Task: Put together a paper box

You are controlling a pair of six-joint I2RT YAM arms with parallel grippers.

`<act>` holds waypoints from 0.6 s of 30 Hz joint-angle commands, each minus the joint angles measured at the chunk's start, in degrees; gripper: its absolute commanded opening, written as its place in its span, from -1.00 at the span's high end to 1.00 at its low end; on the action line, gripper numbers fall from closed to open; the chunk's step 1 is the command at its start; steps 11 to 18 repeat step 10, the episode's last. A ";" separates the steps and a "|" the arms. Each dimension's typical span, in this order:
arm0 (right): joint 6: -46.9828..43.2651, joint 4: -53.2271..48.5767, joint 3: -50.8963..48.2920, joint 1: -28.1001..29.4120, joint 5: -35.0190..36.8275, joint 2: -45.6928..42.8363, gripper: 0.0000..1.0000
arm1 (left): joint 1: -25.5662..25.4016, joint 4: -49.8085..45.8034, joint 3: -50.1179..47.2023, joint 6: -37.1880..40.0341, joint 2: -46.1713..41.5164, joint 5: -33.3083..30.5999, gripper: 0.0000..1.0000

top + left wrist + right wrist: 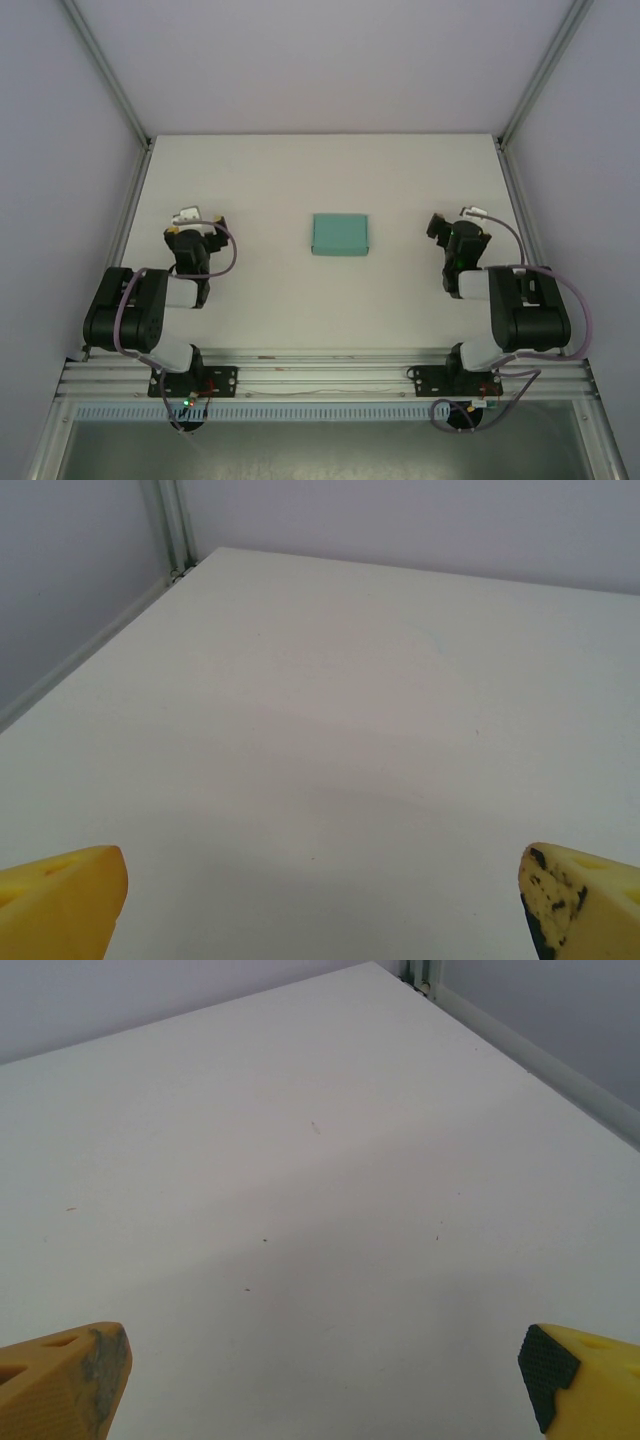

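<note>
Midway across the tabletop (260, 170) sits the paper box (340, 234), well apart from either arm's reach right now. Left gripper (320, 895) and right gripper (322, 1370) gape wide, holding nothing. Expect light, flimsy, crushable card, so pinch a side edge gently, never the flat top.

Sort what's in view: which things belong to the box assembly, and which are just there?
For the job:
box, untouched
left gripper, open
right gripper, open

Just there:
table
frame posts
walls
</note>
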 commanded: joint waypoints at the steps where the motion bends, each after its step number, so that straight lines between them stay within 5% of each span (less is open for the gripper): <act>1: 0.56 1.77 -0.27 0.04 0.09 -0.83 -1.00 | -0.19 0.13 0.62 0.89 -0.53 1.10 -1.00; 18: 0.63 1.67 -0.09 0.05 0.02 -0.77 -1.00 | -0.23 -0.37 0.73 0.83 -0.74 1.08 -1.00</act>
